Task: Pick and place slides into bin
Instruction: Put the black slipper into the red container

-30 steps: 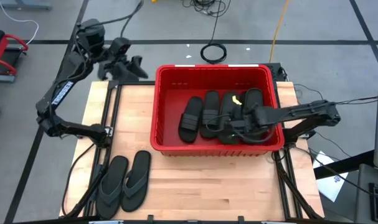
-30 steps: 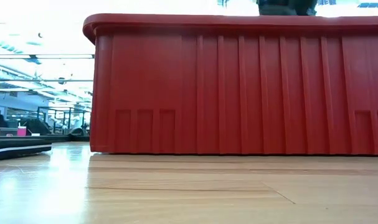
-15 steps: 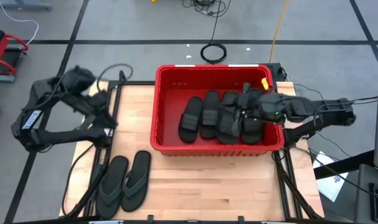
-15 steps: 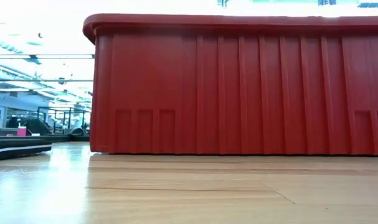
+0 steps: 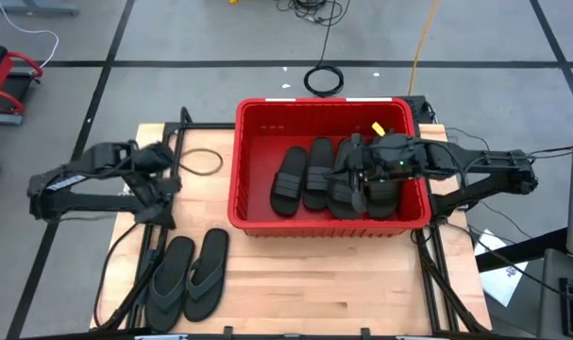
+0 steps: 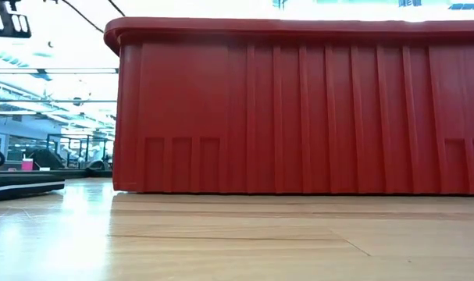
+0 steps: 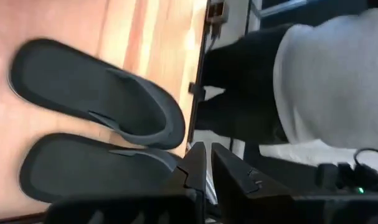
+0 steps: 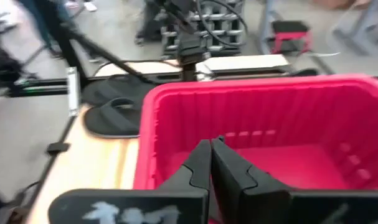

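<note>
The red bin (image 5: 314, 104) stands on the table's far middle, and its ribbed wall (image 6: 299, 117) fills the low view. Several black slides (image 5: 305, 178) lie flat on its floor. Two dark grey flip-flops (image 5: 189, 277) lie side by side, soles down, near the table's front left corner; the left wrist view shows them too (image 7: 95, 99). My left gripper (image 7: 208, 163) hangs shut above the table's left side, just beyond the flip-flops. My right gripper (image 8: 210, 152) is shut, with nothing in it, above the slides in the bin's right half (image 5: 359, 175).
My left arm's dark cable loop (image 5: 203, 162) hangs above the table left of the bin. Bare wood (image 5: 343, 283) stretches from the bin to the near edge, right of the flip-flops. A person in a grey top (image 7: 338, 74) stands by the table's near edge. A cable coil (image 5: 324, 80) lies on the floor behind the bin.
My left arm has swung from the table's far left corner toward the near edge and down, and now points at the flip-flops. My right gripper has risen from the slides in the bin's right half and drawn slightly toward the far edge.
</note>
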You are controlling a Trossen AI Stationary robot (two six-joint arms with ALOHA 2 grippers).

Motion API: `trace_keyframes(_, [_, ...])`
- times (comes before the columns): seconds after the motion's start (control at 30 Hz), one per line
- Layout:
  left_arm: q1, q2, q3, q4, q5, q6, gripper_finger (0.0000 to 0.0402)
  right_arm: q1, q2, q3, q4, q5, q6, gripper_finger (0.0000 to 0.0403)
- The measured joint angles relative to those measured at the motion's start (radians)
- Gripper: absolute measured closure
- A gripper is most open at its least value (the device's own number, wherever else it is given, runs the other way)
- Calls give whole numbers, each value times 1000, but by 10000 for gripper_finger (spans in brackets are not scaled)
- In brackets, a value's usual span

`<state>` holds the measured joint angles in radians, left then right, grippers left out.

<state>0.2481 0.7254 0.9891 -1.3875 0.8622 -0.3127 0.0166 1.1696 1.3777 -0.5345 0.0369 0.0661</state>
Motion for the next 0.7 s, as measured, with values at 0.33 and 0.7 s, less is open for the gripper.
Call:
trace_keyframes(0.33, [-200, 29, -267, 437, -21, -193, 395, -67, -46, 0, -87, -91, 31, 403])
trace_keyframes(0.7, [-576, 188, -373, 659, -411, -392, 356, -96, -108, 0, -77, 65, 43, 402])
